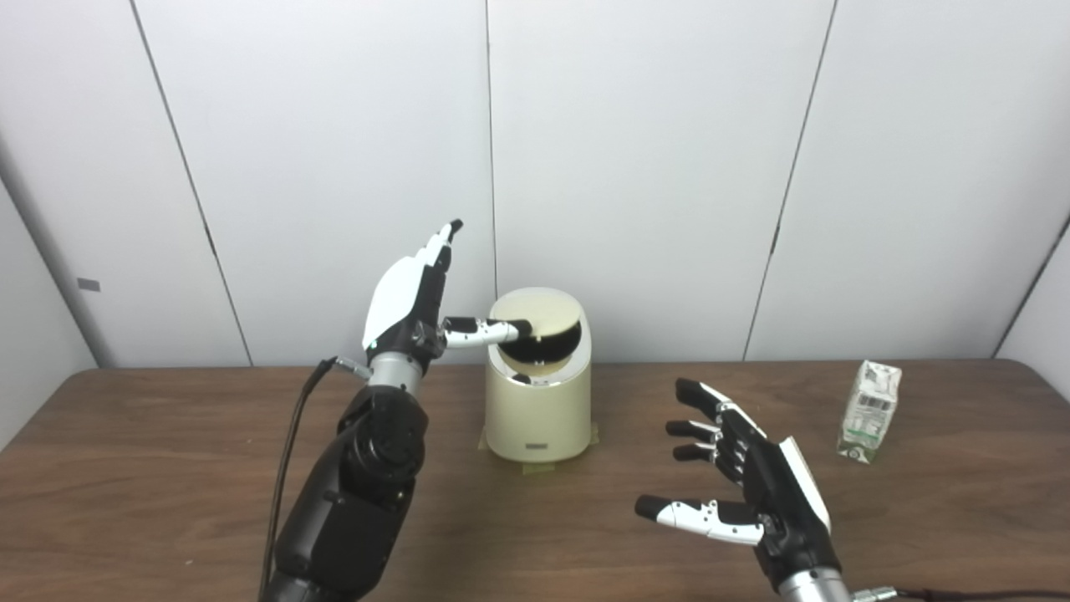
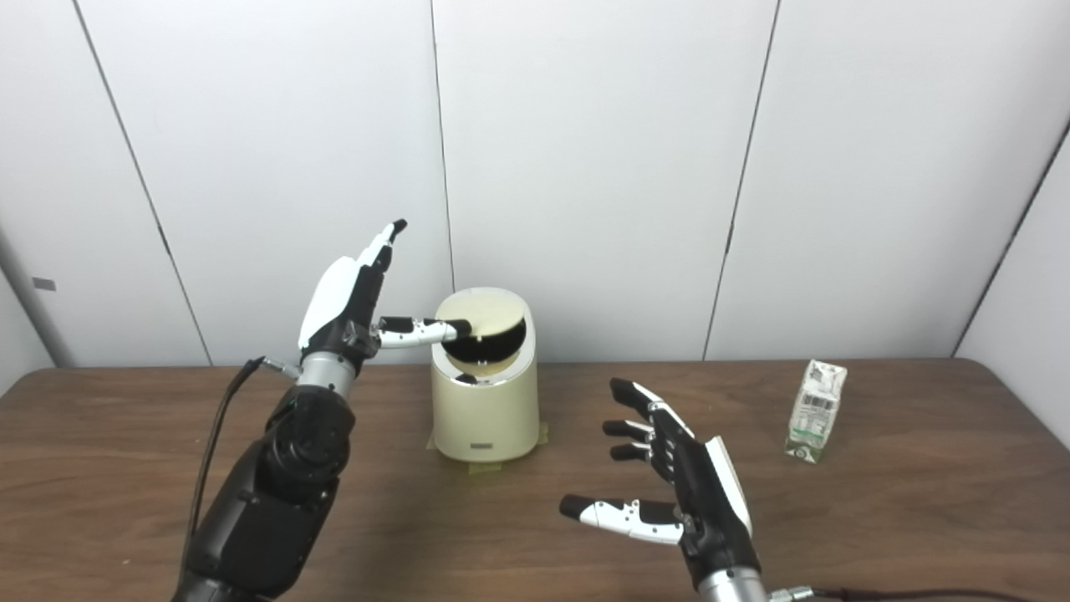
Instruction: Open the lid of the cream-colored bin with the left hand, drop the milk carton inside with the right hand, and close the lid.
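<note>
The cream-colored bin stands at the table's middle, near the back wall. Its round swing lid is tilted, showing a dark gap on the front side. My left hand is raised beside the bin, open, fingers pointing up; its thumb reaches sideways onto the lid's left edge. The milk carton stands upright at the right of the table, white with green print. My right hand hovers open above the table between bin and carton, fingers spread, holding nothing.
The brown wooden table runs across the whole view, with white wall panels behind it. Tape tabs show at the bin's base. A black cable hangs along my left arm.
</note>
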Controlling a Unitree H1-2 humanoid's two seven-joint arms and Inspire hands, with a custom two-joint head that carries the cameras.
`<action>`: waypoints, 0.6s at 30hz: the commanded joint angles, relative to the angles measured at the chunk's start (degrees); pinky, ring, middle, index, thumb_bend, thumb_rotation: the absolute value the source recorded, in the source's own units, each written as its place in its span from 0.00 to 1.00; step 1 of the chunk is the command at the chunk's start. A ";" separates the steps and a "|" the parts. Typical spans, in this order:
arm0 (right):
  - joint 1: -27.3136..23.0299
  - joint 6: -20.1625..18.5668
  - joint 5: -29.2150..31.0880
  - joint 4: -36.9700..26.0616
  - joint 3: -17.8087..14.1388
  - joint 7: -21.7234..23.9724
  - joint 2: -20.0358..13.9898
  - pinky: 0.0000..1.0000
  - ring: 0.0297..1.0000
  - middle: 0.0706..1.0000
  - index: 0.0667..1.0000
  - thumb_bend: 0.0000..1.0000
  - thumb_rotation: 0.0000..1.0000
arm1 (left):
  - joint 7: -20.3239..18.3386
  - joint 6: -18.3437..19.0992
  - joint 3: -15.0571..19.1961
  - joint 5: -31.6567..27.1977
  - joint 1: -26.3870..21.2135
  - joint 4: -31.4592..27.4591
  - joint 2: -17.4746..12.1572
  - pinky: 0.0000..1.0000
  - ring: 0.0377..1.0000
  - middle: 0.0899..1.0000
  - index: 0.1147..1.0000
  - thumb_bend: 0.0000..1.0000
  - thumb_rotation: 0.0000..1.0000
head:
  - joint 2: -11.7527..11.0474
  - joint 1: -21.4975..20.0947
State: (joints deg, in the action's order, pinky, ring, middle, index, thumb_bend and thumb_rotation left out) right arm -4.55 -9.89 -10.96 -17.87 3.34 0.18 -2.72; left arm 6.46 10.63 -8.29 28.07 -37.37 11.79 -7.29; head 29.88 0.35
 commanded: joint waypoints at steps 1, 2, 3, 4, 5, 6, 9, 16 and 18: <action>-1.26 1.46 -0.50 -1.77 -0.16 -0.18 -0.33 0.66 0.74 0.86 0.83 0.73 0.17 | -0.37 -3.00 1.92 -3.38 0.46 -4.10 -0.99 0.96 1.00 1.00 1.00 0.89 0.22 | 0.06 0.02; -1.29 1.41 -0.59 -1.80 -0.15 -0.16 -0.39 0.65 0.74 0.86 0.83 0.73 0.17 | -1.96 -3.00 3.08 -6.02 1.96 -6.11 -1.20 0.98 1.00 1.00 1.00 0.88 0.23 | 0.17 0.01; -1.32 1.27 -0.70 -1.88 -0.14 -0.15 -0.44 0.65 0.73 0.86 0.83 0.72 0.17 | -3.65 -3.13 4.21 -8.97 3.80 -8.30 -1.50 0.98 1.00 1.00 1.00 0.86 0.23 | 0.18 -0.01; -1.33 1.23 -0.76 -1.92 -0.14 -0.13 -0.50 0.65 0.73 0.86 0.83 0.72 0.17 | -5.02 -3.44 5.07 -11.27 5.49 -10.13 -1.78 0.98 1.00 1.00 1.00 0.84 0.22 | 0.33 0.13; -1.35 1.22 -0.79 -1.94 -0.16 -0.11 -0.53 0.65 0.73 0.86 0.83 0.72 0.16 | -5.86 -3.53 5.54 -12.50 7.11 -11.73 -2.11 0.97 1.00 1.00 1.00 0.82 0.22 | 0.31 0.17; -1.37 1.22 -0.78 -1.94 -0.19 -0.09 -0.54 0.65 0.73 0.86 0.83 0.72 0.16 | -6.37 -3.57 5.79 -13.10 8.10 -12.69 -2.33 0.96 0.98 0.96 0.98 0.81 0.21 | 0.35 0.18; -1.36 1.16 -0.43 -1.83 -0.31 0.01 -0.53 0.65 0.73 0.86 0.83 0.72 0.16 | -4.86 -4.06 6.22 -11.54 13.08 -15.97 -2.55 0.87 0.89 0.85 0.84 0.77 0.08 | 0.38 0.07; -1.24 1.52 -0.60 -1.63 -0.50 -0.14 -0.74 0.63 0.72 0.86 0.83 0.71 0.18 | -5.09 -7.29 9.85 -18.22 23.22 -20.33 -1.03 0.65 0.72 0.74 0.74 0.74 0.01 | 0.32 -0.03; -1.15 1.54 -0.69 -1.76 -0.55 -0.24 -0.73 0.62 0.72 0.86 0.83 0.72 0.18 | -5.21 -8.68 10.14 -19.31 25.19 -20.60 -0.68 0.60 0.66 0.70 0.73 0.74 0.01 | 0.30 -0.13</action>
State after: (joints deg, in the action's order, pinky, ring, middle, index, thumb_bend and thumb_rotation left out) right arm -4.29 -9.90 -11.68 -17.86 3.12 0.20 -3.33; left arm 0.75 5.38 1.48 9.50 -10.32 -6.11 -8.10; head 30.15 0.18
